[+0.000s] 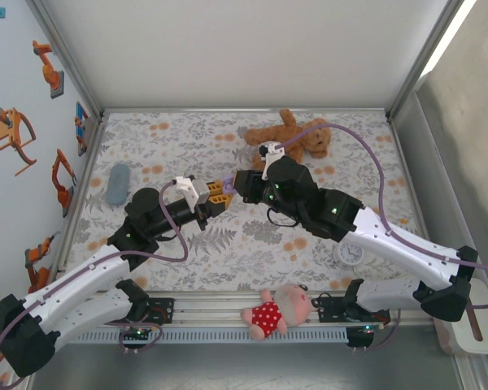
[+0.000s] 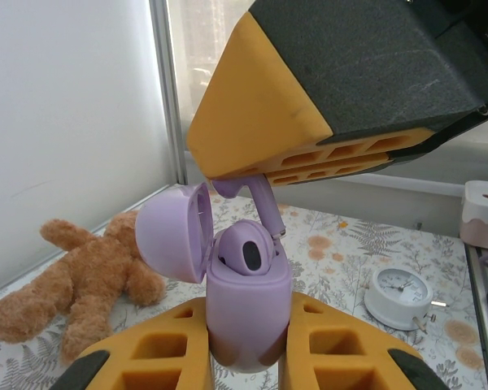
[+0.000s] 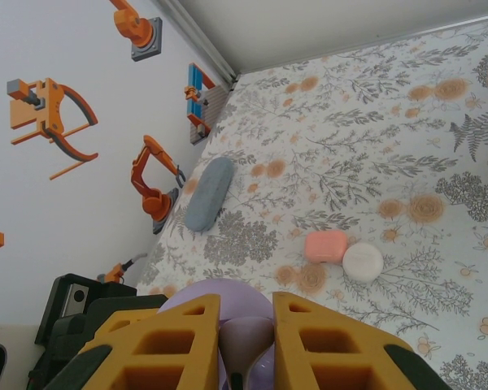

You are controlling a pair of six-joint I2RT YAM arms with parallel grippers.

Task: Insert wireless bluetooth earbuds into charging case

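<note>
My left gripper (image 2: pixel 248 329) is shut on a lilac charging case (image 2: pixel 248 305), holding it upright with its lid (image 2: pixel 171 231) swung open to the left. One lilac earbud (image 2: pixel 248 248) sits in the case. Directly above, my right gripper (image 2: pixel 232 175) is shut on a second lilac earbud (image 2: pixel 264 203), whose stem points down to the case's open top. In the right wrist view that earbud (image 3: pixel 246 341) is pinched between the yellow fingers (image 3: pixel 167 341), with the lilac lid (image 3: pixel 220 291) just beyond. From above, both grippers (image 1: pixel 225 195) (image 1: pixel 236 182) meet at mid-table.
A coral case (image 3: pixel 325 245) and a round white case (image 3: pixel 363 262) lie on the floral cloth, and a grey pouch (image 1: pixel 118 184) lies at the left. A brown teddy bear (image 1: pixel 289 134) is at the back, a small white clock (image 1: pixel 350 254) front right, a pink doll (image 1: pixel 278 309) on the rail.
</note>
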